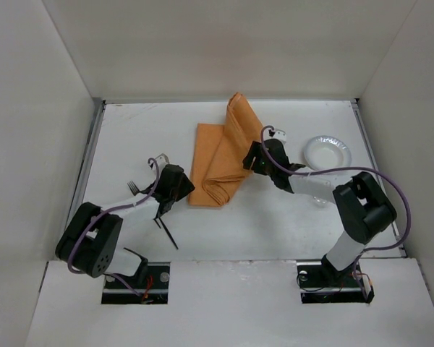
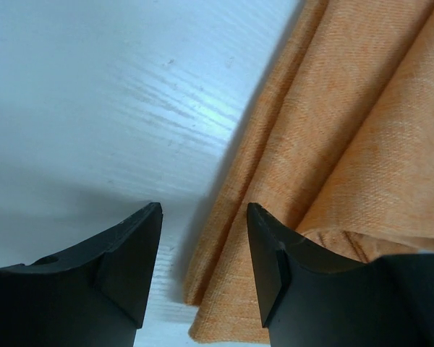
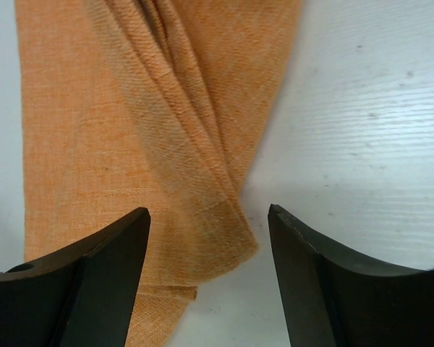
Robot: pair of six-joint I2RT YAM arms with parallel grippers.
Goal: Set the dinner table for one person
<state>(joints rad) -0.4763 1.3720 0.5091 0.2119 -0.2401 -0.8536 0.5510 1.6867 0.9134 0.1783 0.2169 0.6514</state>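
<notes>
**Cut off, covered, or too small**

Both wrist views crop the orange cloth (image 2: 347,144) at their edges. From above, the left arm (image 1: 123,211) covers the handle of the fork (image 1: 133,187). The thin dark utensil (image 1: 166,233) nearer the arm is too small to name.

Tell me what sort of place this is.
Most likely a robot test cell, not a real dining room: a white tabletop boxed in by plain white walls, a left arm and right arm bolted at its near edge, and staged dinner things, an orange cloth and a white plate.

Rumpled orange cloth (image 1: 220,155) centre; white plate (image 1: 327,152) right; fork (image 1: 134,187) left
</notes>
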